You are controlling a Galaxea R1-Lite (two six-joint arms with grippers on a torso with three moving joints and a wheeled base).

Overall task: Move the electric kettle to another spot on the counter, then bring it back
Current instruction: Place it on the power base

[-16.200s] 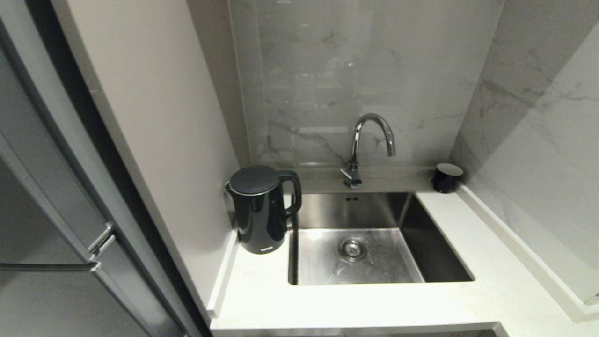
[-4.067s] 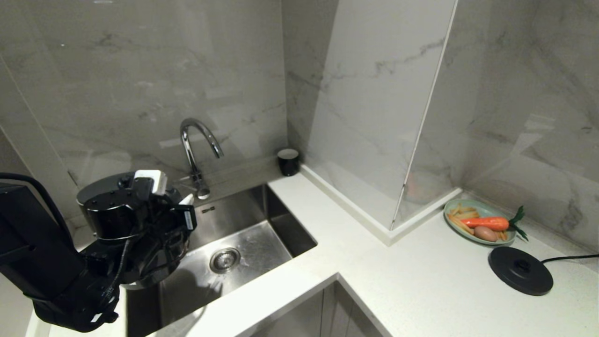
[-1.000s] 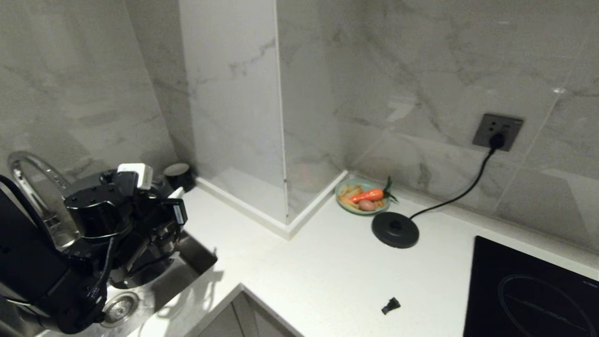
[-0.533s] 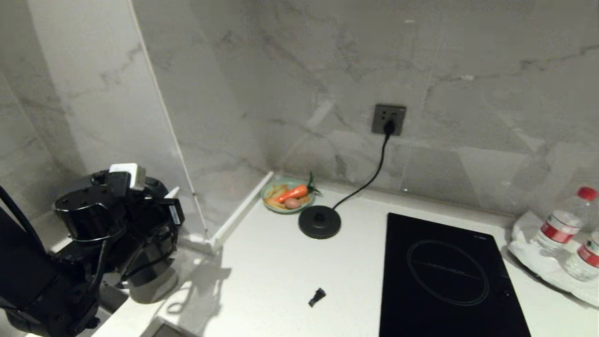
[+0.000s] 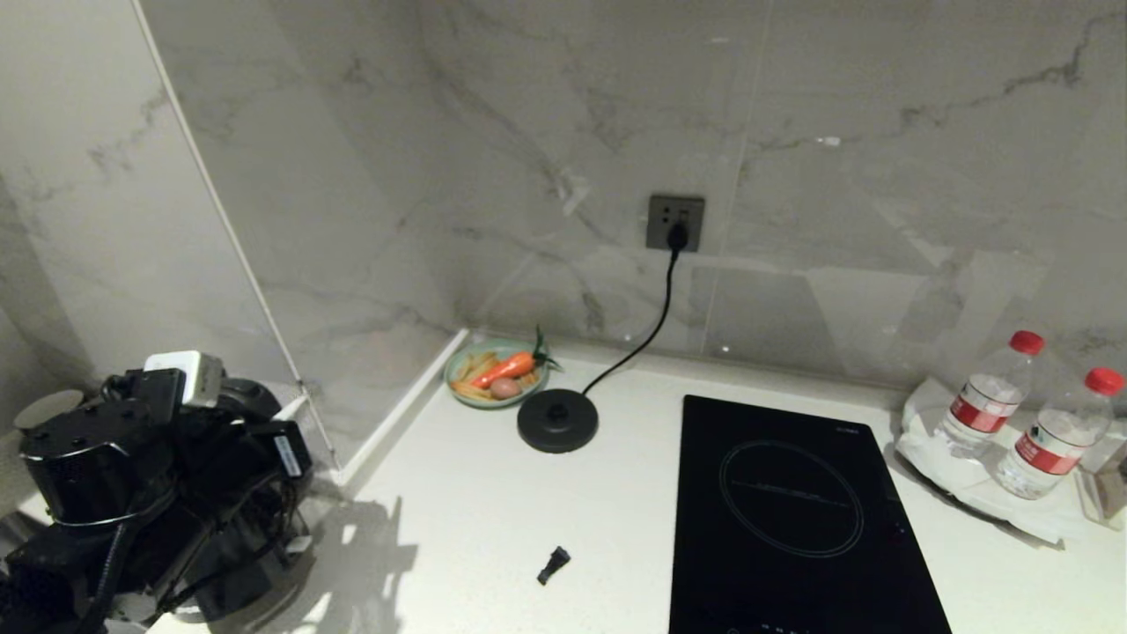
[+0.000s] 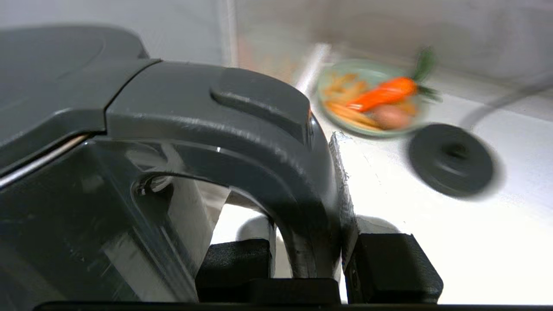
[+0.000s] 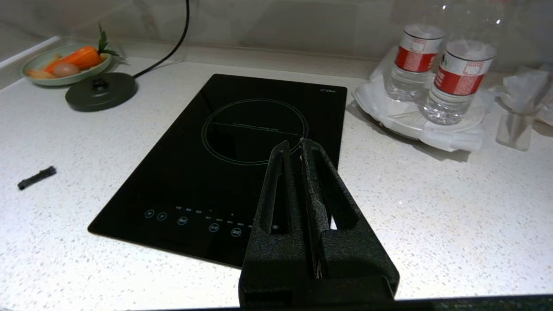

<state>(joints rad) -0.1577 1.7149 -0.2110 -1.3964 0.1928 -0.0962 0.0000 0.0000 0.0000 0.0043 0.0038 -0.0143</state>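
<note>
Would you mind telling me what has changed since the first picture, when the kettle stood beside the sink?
The left gripper has clamped the electric kettle by its handle and lifted it away; the robot has turned toward the base disc. The right gripper stays shut, empty.

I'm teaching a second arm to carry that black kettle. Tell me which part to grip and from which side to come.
Grip the electric kettle by the upright run of its loop handle, coming level from the handle side, opposite the body. That is how the left gripper holds it now: one finger through the loop, one outside, jaws shut on the narrow bar. The glossy body looks too wide and slick to pinch.
</note>
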